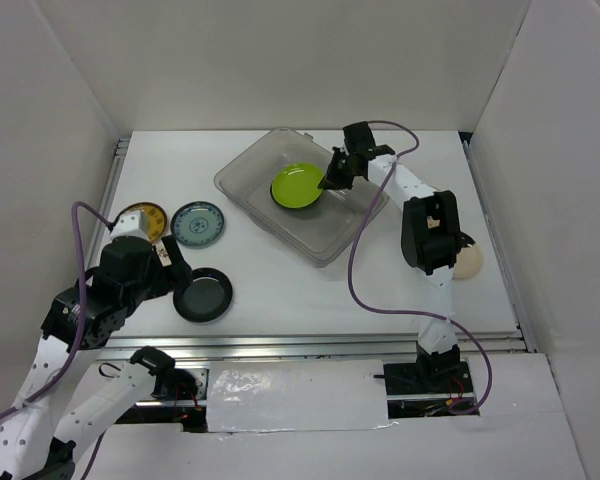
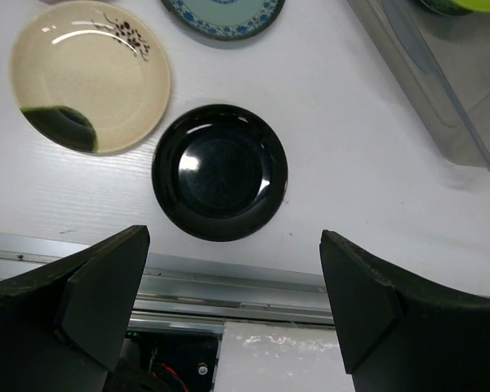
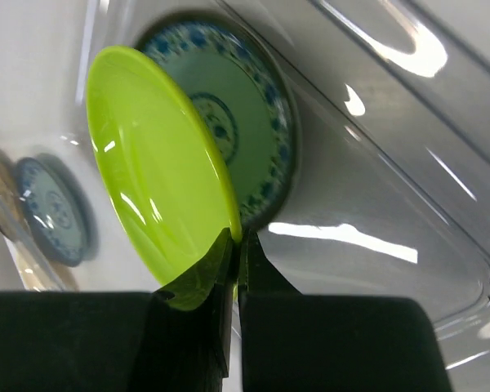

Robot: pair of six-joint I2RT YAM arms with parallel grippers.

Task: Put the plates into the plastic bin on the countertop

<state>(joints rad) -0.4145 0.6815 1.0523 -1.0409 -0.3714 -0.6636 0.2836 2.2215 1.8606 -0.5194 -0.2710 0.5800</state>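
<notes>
The plastic bin (image 1: pixel 320 238) stands at the back centre of the countertop (image 1: pixel 280 290). Inside it my right gripper (image 1: pixel 330 180) (image 3: pixel 238 241) is shut on the rim of the lime green plate (image 1: pixel 298 185) (image 3: pixel 155 180), which is tilted over a teal-patterned plate (image 3: pixel 257 122) lying on the bin's floor. My left gripper (image 1: pixel 177 283) (image 2: pixel 235 237) stands wide open well above the near edge of the black plate (image 1: pixel 202 295) (image 2: pixel 220 171), with nothing between its fingers.
On the countertop lie a teal plate (image 1: pixel 198 223) (image 2: pixel 224 16), a golden-brown plate (image 1: pixel 143 218) and a cream plate with a dark green patch (image 2: pixel 90 77). A beige plate (image 1: pixel 468 262) sits half hidden behind the right arm. A metal rail (image 2: pixel 229 286) runs along the front edge.
</notes>
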